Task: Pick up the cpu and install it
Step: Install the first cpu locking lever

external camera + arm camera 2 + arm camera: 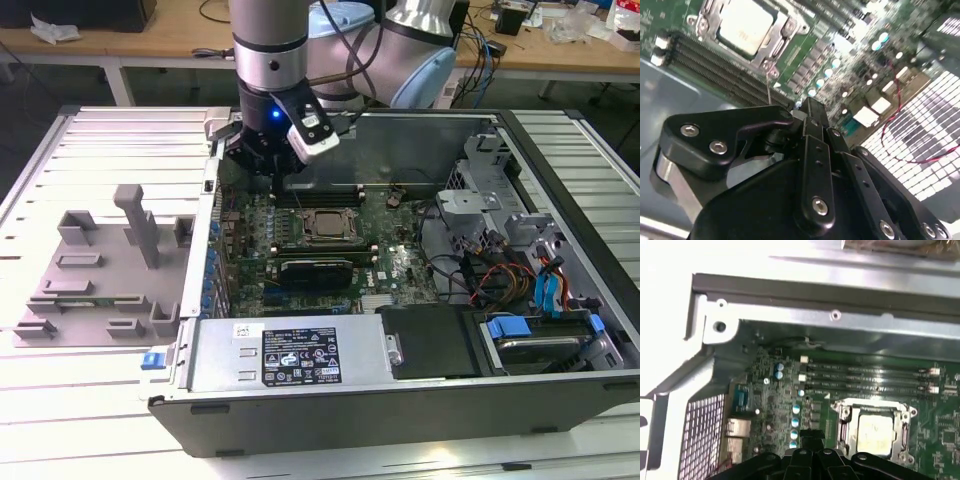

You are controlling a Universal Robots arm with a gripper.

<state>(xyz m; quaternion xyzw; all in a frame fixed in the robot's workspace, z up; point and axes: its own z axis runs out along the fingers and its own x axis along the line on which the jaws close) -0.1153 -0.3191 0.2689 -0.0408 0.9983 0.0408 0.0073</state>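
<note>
From my station I see the black end effector (pixel 268 160) hanging inside the open computer case, over the back corner of the green motherboard (pixel 395 262) near the exterior view's left; in the second wrist view its fingers (pixel 812 125) look pressed together with nothing between them. The small flat square cpu with its shiny silver metal top (pixel 325 225) already sits in the black socket frame with the metal bracket (pixel 300 228) in the middle of the board, well apart from the end effector, and it shows in both wrist views too (pixel 746 26) (pixel 874 431), ringed by the bracket. I judge the chip light, stiff and slick on its metal lid, with a delicate underside, so it wants a gentle hold by two opposite pale edges, kept level, never a squeeze across the top. Rows of dark memory slots (pixel 865 380) run beside the socket. Outside the grey metal case (pixel 560 180), on the slatted white worktop (pixel 100 400), the grey plastic tray with upright blocks (pixel 105 265) stands on the exterior view's left.
</note>
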